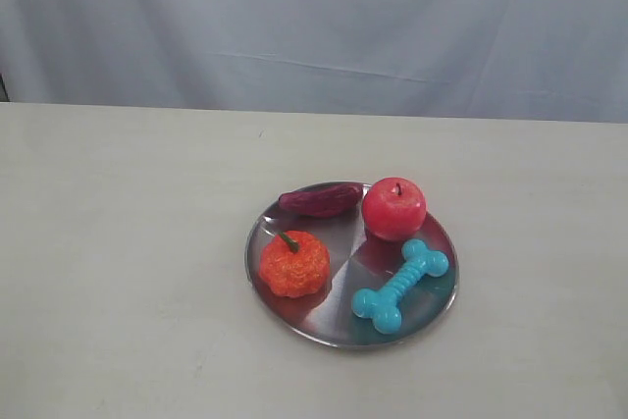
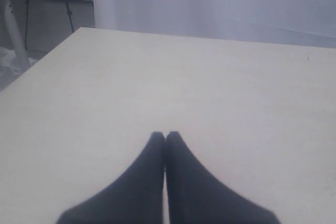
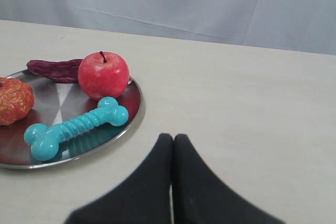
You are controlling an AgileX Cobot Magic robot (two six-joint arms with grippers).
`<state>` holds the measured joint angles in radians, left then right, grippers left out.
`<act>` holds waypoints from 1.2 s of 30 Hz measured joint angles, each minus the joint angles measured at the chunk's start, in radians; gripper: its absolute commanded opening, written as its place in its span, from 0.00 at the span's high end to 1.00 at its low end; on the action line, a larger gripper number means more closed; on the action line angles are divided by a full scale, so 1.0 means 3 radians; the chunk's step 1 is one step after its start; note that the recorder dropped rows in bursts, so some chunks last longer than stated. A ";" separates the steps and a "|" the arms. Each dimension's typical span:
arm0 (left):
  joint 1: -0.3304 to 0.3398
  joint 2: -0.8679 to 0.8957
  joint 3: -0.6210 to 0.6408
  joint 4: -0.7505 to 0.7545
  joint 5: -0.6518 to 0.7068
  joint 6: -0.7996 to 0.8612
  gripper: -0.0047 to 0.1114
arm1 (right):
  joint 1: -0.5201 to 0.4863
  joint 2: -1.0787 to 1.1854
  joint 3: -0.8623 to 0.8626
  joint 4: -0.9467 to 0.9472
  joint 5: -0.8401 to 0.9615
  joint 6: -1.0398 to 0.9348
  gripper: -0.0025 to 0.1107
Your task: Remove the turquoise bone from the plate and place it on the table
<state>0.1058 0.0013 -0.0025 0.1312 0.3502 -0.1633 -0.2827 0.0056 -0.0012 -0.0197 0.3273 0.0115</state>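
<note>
Task not started. The turquoise bone (image 1: 400, 286) lay on the plate (image 1: 343, 242), just beside the red apple (image 1: 393, 208). Right gripper (image 3: 172, 139) was fully closed and empty over the table (image 1: 118, 242) near the plate. Left gripper (image 2: 165, 136) was the same, with no plate in its view. Grasp, lift and placement were all left to do.

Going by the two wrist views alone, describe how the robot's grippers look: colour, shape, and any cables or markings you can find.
The left gripper and right gripper look alike: two matte black fingers each, broad at the base, curving in to narrow rounded tips. No cables, markings or labels show. The arms themselves are out of view.
</note>
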 measured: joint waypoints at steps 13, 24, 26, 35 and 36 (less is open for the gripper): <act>0.0000 0.0000 0.0000 0.0000 0.0000 0.0000 0.96 | 0.0000 0.0000 0.0000 -0.0108 -0.0403 -0.0060 0.98; 0.0000 0.0000 0.0000 0.0000 0.0000 0.0000 0.96 | 0.0000 0.0000 0.0000 -0.0252 -0.2520 -0.0260 0.98; 0.0000 0.0000 0.0000 0.0000 0.0000 0.0000 0.96 | 0.0000 -0.0006 0.0000 -0.0252 -0.2979 -0.0274 0.98; 0.0000 0.0000 0.0000 0.0000 0.0000 0.0000 0.96 | 0.0000 -0.0006 0.0000 -0.0234 -0.4263 0.1354 0.98; 0.0000 0.0000 0.0000 0.0000 0.0000 0.0000 0.96 | 0.0000 -0.0006 -0.0014 -0.0183 -0.4111 0.1524 0.98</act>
<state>0.1058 0.0013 -0.0025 0.1312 0.3502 -0.1633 -0.2827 0.0038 -0.0054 -0.0747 -0.9060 0.4687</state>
